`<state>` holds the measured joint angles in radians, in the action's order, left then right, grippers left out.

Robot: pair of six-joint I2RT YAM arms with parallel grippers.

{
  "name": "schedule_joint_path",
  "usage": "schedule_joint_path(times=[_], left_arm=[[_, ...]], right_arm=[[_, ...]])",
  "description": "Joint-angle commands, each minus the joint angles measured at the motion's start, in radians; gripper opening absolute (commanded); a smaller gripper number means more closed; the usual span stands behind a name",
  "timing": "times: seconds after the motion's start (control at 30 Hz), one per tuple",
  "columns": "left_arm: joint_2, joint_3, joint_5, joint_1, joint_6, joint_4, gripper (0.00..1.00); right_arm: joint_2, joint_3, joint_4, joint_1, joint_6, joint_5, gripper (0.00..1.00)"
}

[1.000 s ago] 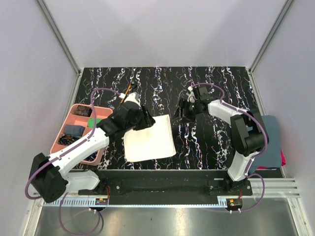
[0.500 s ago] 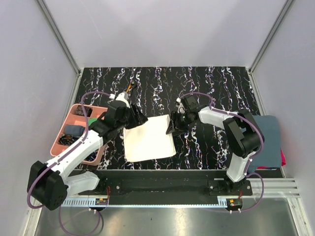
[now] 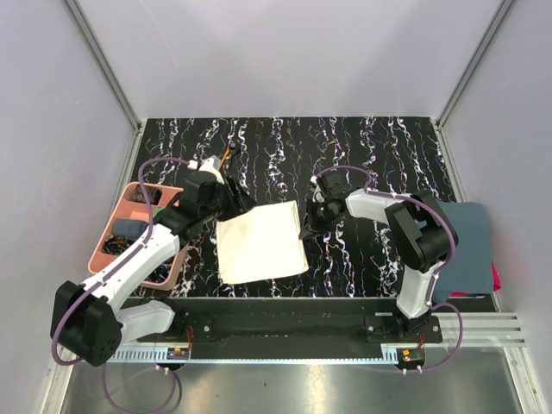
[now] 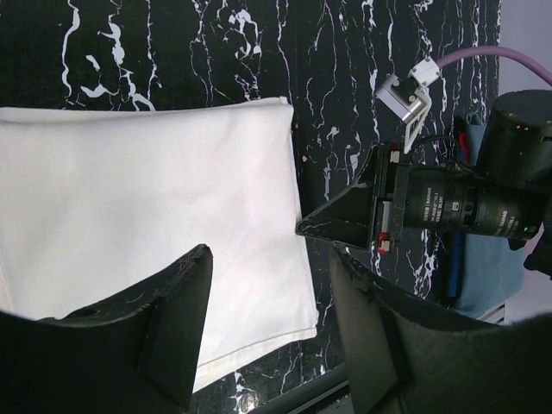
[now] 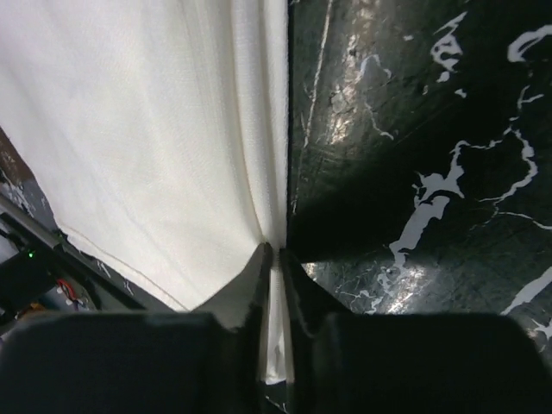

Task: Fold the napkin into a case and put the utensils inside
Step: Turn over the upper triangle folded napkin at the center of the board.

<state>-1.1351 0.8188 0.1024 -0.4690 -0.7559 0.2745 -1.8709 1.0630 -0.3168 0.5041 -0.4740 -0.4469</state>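
**Right gripper [image 5: 274, 252] pinching the napkin [image 3: 260, 243]**

The napkin is lying flat at the lower centre of the top view, on the black marbled table [image 3: 379, 147]. The right gripper is gripping its right edge, jaws nearly closed with cloth between them. The left gripper [image 3: 237, 205] is hovering at the napkin's upper-left corner, jaws standing apart and holding nothing. A pink tray [image 3: 129, 197] is sitting at left.

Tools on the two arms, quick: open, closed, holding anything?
Left tool: open, holding nothing.
Right tool: closed, pinching the edge of the cream square cloth napkin.
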Motion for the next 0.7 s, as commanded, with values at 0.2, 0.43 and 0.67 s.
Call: schedule_joint_path(times=[0.2,0.43,0.67], left_arm=[[-0.041,0.045,0.069,0.007,0.007,-0.075,0.60],[-0.052,0.026,0.062,0.007,-0.005,-0.077,0.61],[0.033,0.037,-0.245,0.015,-0.077,0.115,0.69]], right_arm=[[0.143,-0.156,-0.031,-0.117,0.060,0.193,0.00],[0.213,-0.101,-0.177,-0.141,0.127,0.342,0.35],[0.340,0.087,-0.406,0.008,0.068,0.652,0.62]])
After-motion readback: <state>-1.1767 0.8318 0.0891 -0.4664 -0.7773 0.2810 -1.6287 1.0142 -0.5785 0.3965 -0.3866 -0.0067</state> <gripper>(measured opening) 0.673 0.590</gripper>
